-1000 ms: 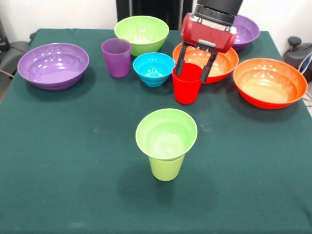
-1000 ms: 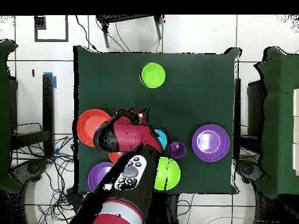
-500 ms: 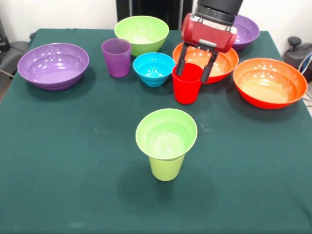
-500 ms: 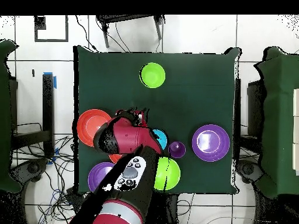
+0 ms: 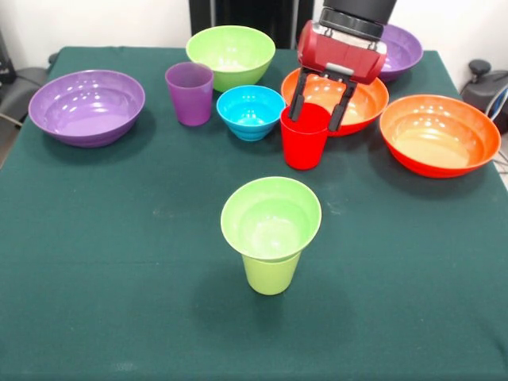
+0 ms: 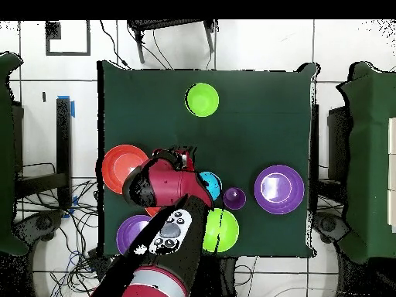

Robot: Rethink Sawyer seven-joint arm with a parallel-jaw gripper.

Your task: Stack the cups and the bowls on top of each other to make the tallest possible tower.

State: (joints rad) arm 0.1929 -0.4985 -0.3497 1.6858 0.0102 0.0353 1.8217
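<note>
The red cup (image 5: 305,144) stands upright on the table. My gripper (image 5: 316,107) is open just above and behind its rim, one finger at each side of the top, holding nothing. The small lime-green bowl (image 5: 271,217) sits on the lime-green cup (image 5: 271,275) near the table's middle; from overhead this stack (image 6: 202,100) is a green disc. The small blue bowl (image 5: 250,111) and the purple cup (image 5: 189,94) stand left of the red cup. In the overhead view the arm (image 6: 172,186) hides the red cup.
A medium lime-green bowl (image 5: 231,52) stands at the back. A wide purple bowl (image 5: 86,106) is at the left, another (image 5: 402,49) behind the arm. Two wide orange bowls (image 5: 363,104) (image 5: 438,135) are at the right.
My gripper has moved slightly sideways. The red cup and the other things have not moved.
</note>
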